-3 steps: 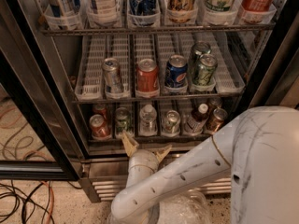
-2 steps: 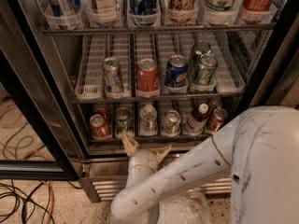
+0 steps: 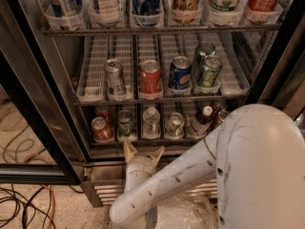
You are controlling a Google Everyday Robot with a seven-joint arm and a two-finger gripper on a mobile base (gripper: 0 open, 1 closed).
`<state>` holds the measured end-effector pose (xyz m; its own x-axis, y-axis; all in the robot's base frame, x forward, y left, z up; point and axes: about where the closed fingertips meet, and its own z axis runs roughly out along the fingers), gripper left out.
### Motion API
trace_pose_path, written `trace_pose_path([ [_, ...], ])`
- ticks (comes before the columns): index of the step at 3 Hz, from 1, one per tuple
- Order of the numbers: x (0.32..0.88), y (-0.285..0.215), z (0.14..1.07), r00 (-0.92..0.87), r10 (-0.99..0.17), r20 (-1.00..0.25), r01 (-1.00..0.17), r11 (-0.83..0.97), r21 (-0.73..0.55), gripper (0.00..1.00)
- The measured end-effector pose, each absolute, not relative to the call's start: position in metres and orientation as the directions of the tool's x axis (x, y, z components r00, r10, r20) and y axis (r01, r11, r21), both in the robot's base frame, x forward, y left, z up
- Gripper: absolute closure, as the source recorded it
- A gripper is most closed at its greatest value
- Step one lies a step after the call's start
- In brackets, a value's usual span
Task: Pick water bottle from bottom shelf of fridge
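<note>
The fridge [image 3: 43, 104] stands open in front of me. On its bottom shelf [image 3: 143, 140] the small clear water bottle [image 3: 151, 123] stands upright in the middle lane, between a green can [image 3: 126, 123] and a silver can [image 3: 175, 125]. My gripper [image 3: 143, 150] is open and empty, its two tan fingers spread just below the shelf's front rail, slightly left of and below the bottle. It does not touch the bottle.
A red can [image 3: 101, 129] stands at the shelf's left. A leaning bottle with white cap [image 3: 200, 122] is at the right, beside my white arm [image 3: 257, 166]. The middle rack holds several cans [image 3: 151, 78]. The louvred base grille [image 3: 109, 190] and floor cables [image 3: 24, 204] lie below.
</note>
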<state>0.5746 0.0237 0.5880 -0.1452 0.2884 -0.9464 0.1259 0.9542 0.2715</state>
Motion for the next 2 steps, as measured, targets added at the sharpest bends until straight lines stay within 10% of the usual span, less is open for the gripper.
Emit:
trace_pose_path([
  [2,0.5795,0.0223,0.5752,-0.143,0.209,-0.967,0.139,0.972,0.189,0.21],
])
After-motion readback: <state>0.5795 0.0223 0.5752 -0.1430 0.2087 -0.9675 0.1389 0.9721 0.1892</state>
